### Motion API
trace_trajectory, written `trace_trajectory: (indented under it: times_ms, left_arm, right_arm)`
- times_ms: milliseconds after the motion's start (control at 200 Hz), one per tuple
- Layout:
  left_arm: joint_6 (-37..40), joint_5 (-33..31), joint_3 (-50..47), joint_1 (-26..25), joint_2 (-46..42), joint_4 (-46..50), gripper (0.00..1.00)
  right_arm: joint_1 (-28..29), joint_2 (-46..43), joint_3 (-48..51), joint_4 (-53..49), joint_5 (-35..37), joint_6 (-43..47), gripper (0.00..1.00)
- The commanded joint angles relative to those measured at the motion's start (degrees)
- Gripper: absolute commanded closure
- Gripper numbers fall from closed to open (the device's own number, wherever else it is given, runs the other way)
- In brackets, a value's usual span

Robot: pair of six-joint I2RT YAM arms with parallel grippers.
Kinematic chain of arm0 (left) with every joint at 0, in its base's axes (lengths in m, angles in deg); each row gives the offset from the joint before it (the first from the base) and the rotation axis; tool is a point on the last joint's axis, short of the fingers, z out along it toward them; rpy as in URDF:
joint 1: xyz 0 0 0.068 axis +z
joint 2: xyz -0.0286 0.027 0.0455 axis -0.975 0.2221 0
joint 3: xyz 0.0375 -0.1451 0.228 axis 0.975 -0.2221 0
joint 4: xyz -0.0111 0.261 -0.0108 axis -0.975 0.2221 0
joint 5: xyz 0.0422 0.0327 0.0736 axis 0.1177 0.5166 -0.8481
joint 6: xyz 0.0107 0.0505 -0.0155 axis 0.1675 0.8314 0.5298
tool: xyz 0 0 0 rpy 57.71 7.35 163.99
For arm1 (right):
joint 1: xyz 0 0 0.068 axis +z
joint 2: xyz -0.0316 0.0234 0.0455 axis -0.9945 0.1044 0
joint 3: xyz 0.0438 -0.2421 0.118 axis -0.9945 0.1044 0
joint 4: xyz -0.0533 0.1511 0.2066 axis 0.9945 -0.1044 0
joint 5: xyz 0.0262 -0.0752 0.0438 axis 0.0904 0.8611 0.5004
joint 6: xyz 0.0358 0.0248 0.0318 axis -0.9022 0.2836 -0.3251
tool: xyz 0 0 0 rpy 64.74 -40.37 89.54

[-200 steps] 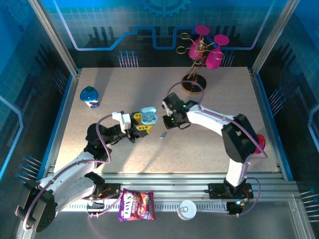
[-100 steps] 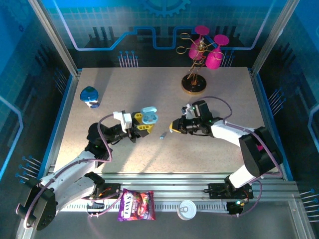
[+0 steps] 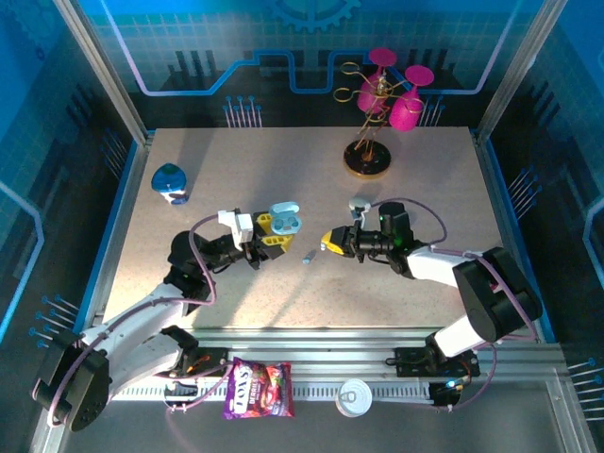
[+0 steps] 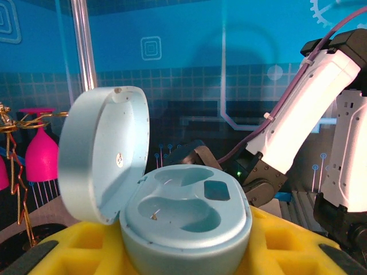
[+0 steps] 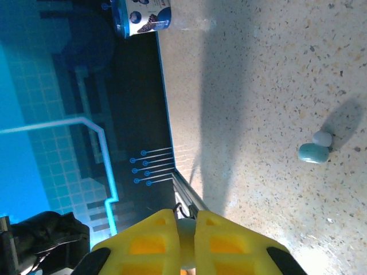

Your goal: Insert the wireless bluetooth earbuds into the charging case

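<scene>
The table is carrying the work near its middle; the left gripper is clamping its yellow fingers tight on the base of the charging case, holding it up with the lid hinged open and both wells looking empty; the right gripper is hanging just beside it, its pads pressed together on what looks to be a whitish earbud; a light blue earbud is lying loose on the table between the two grippers

The earbuds are probably handling as featherlight, hard and slick shells, apt to squirt out of a pinch or roll; gripping across the rounded body, with the stem left free, is likely the safest hold

The pinched piece is mostly buried between the pads, so its stem and orientation are hard to make out; the case's underside is hidden by the fingers
</scene>
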Motion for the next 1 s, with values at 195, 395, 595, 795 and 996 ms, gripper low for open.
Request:
trace_trajectory:
  times_ms: [195, 395, 595, 795, 996]
  left_arm:
    - [1.1, -0.5, 0.5, -1.4, 0.0, -1.5, 0.73]
    - [2.1, -1.1, 0.6, -2.1, -0.2, -0.8, 0.73]
    - [3.1, -1.3, 1.0, -2.2, 0.1, 0.3, 0.73]
    - [3.1, -1.1, 1.3, -2.5, 0.6, 0.0, 0.73]
    - [3.9, -1.6, 0.9, -2.8, 0.4, 0.6, 0.73]
  right_arm:
    - [-0.8, 6.0, 4.5, 27.8, -3.7, -20.2, 0.95]
    - [-0.8, 9.0, 4.7, 30.6, -6.8, -22.6, 1.00]
    - [-0.3, 9.2, 3.2, 31.9, -10.8, -22.2, 0.99]
    - [0.5, 13.8, 4.1, 42.9, -10.0, -30.6, 1.00]
    - [0.6, 13.9, 4.1, 43.2, -9.3, -30.4, 1.00]
